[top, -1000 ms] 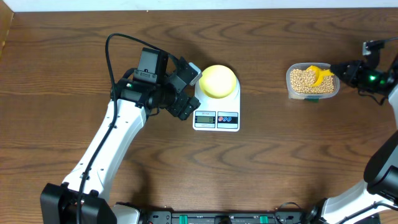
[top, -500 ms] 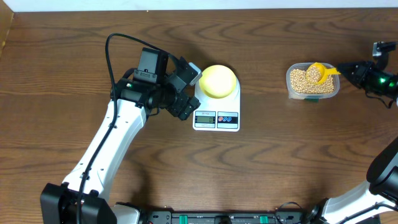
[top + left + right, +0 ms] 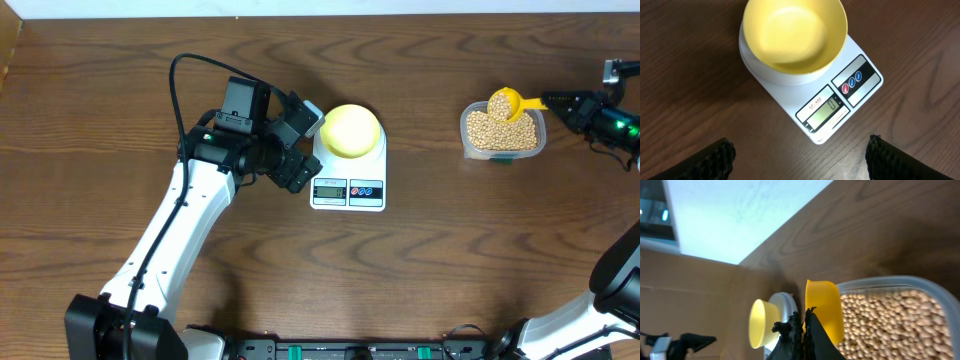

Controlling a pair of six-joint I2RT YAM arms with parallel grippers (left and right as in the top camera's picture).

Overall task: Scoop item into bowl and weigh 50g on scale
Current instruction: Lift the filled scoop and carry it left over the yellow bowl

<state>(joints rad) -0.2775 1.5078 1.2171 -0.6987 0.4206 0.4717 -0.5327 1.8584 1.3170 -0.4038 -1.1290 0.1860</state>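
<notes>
The pale-yellow bowl (image 3: 351, 130) sits empty on the white scale (image 3: 348, 186), whose display reads 0 in the left wrist view (image 3: 831, 104). The bowl (image 3: 795, 35) fills the top of that view. My left gripper (image 3: 297, 140) is open, just left of the scale, fingers (image 3: 715, 157) apart over bare table. My right gripper (image 3: 562, 105) is shut on the handle of a bright yellow scoop (image 3: 503, 103) full of tan beans, held above the clear tub of beans (image 3: 502, 135). The right wrist view shows the scoop (image 3: 824, 310) and the beans (image 3: 890, 322).
The dark wooden table (image 3: 450, 260) spreads around the scale. The tub stands at the far right, near the table's back edge. A pale wall strip (image 3: 320, 6) runs along the back.
My right gripper has lifted the scoop out of the tub, now loaded with beans. The left arm, bowl and scale have not moved.
</notes>
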